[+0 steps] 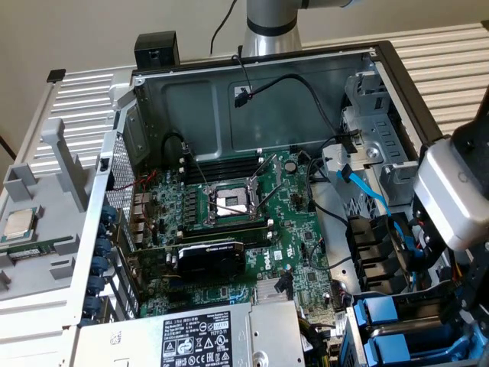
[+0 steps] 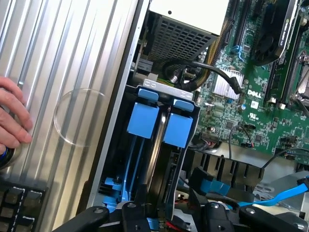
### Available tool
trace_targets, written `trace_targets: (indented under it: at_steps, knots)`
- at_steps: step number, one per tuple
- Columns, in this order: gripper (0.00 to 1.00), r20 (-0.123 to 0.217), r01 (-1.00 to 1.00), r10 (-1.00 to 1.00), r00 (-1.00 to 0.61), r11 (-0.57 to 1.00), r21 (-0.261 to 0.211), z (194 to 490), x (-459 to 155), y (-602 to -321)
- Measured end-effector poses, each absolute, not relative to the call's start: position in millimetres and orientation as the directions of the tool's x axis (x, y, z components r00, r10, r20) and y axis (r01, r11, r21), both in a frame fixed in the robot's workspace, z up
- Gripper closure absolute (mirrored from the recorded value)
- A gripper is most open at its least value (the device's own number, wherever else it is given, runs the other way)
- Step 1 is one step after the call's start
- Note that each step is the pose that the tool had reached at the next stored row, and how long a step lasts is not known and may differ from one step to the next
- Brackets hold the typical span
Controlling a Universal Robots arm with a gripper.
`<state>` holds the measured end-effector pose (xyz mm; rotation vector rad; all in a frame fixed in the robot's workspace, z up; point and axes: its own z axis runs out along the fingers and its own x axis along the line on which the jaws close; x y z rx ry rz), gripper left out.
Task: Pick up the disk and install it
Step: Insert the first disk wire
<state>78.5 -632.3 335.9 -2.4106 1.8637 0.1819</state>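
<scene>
Two blue-framed units are seen standing edge-on, side by side, in the drive cage [image 2: 164, 86] at the corner of the opened computer case [image 1: 252, 84]. The disk [image 2: 177, 129] is taken to be the unit nearer the motherboard [image 2: 251, 96], seated in its slot, with the tool [image 2: 169, 215] placed right at its end. Whether the tool is clenched on it or released cannot be told. A person's hand [image 2: 12, 116] is laid on the ribbed worktop [image 2: 63, 48] beside the case.
</scene>
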Motion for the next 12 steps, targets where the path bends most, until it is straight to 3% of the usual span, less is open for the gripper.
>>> trace_targets:
  at_steps: [9, 11, 12]
  knots:
    - [0.53, -0.149, -0.968, -0.957, 0.248, -0.252, 0.004, 335.2, 78.4, -632.9]
    - [0.55, -0.149, -0.968, -0.957, 0.248, -0.252, 0.004, 335.2, 78.5, -633.1]
    - [0.62, -0.149, -0.968, -0.957, 0.248, -0.252, 0.004, 335.2, 78.5, -633.2]
